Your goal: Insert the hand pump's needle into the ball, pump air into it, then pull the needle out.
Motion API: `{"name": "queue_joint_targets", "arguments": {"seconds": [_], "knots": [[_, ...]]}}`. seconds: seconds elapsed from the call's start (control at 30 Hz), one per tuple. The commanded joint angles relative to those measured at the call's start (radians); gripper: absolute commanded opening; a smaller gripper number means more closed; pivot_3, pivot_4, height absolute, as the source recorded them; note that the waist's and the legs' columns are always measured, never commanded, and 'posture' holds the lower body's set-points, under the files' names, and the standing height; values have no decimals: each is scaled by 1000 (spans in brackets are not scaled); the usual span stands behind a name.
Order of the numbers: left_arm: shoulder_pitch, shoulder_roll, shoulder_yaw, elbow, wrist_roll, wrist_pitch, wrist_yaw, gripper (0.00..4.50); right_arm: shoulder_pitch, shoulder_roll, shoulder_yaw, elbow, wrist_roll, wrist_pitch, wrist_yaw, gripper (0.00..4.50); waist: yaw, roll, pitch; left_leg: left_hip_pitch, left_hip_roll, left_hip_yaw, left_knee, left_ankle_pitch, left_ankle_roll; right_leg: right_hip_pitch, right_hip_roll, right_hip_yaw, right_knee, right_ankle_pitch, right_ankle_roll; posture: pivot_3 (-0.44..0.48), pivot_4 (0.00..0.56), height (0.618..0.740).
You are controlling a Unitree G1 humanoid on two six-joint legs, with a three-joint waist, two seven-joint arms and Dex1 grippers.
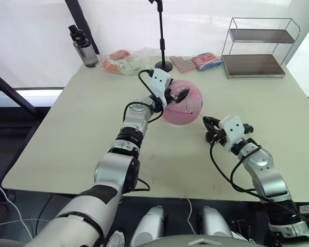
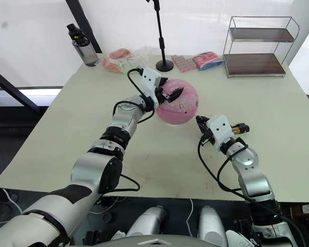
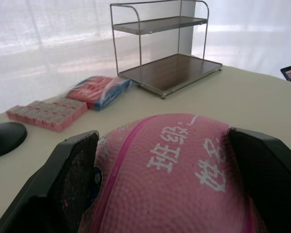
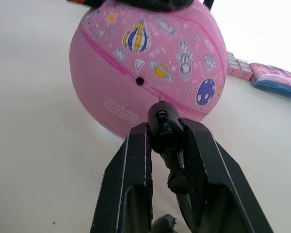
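The pink ball (image 1: 184, 108) rests on the table behind the centre, its printed pictures and tiny black valve hole (image 4: 139, 81) facing my right gripper. My left gripper (image 1: 175, 94) sits on the ball's top, with a finger (image 3: 70, 179) pressed against each side. My right gripper (image 4: 167, 128) is shut on the needle's black fitting (image 4: 162, 121). The short silver needle (image 4: 159, 100) points at the ball just below the valve hole, a small gap short of the surface. The hose (image 4: 177, 179) runs back between the fingers. The hand pump's gold barrel (image 2: 240, 129) lies behind my right wrist.
A two-tier wire shelf (image 1: 257, 49) stands at the back right. A black stand with a round base (image 1: 163, 65) is just behind the ball, with pink packets (image 1: 195, 62) beside it. A plastic bag (image 1: 124, 63) and a bottle (image 1: 83, 47) are at the back left.
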Motion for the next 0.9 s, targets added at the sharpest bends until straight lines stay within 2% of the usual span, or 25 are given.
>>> {"name": "queue_joint_targets", "arguments": {"seconds": [0.03, 0.2, 0.4, 0.7, 0.83, 0.9], "knots": [[-32, 13, 5, -112, -33, 47, -49, 4500, -16, -3, -8, -1, -6, -33, 0, 351, 0, 0, 2, -2, 0, 0, 0, 0, 0, -2, 0, 0, 0, 0, 0, 0, 150, 740], [-35, 36, 23, -252, -87, 138, -93, 4500, -21, -6, -9, 22, -10, -57, 6, 351, -6, -1, 5, -13, 0, 2, 1, 0, -1, -14, -1, 2, 1, 1, -1, 0, 150, 740], [2, 73, 36, -395, -150, 243, -140, 4500, -21, -13, -14, 42, -10, -87, 14, 351, -10, -1, 6, -14, 0, 5, 0, 0, 0, -18, -1, 6, 1, 1, -1, 0, 150, 740], [217, 265, 5, -650, -253, 313, -443, 4500, -5, -46, -51, 80, 14, -145, 42, 351, -30, -1, 7, -14, 1, 7, 0, 0, 0, -19, 0, 9, 3, 1, -2, 0, 150, 740], [370, 393, 15, -817, -330, 384, -583, 4500, -8, -79, -65, 127, 4, -179, 51, 351, -30, -1, 7, -14, 2, 7, 0, 0, 0, -19, 0, 10, 3, 1, -2, 0, 150, 740], [420, 439, 27, -872, -365, 422, -611, 4500, -11, -92, -65, 147, -1, -199, 57, 351, -25, 0, 7, -14, 3, 8, 0, 0, 0, -19, 0, 10, 3, 1, -2, 0, 150, 740]]}}
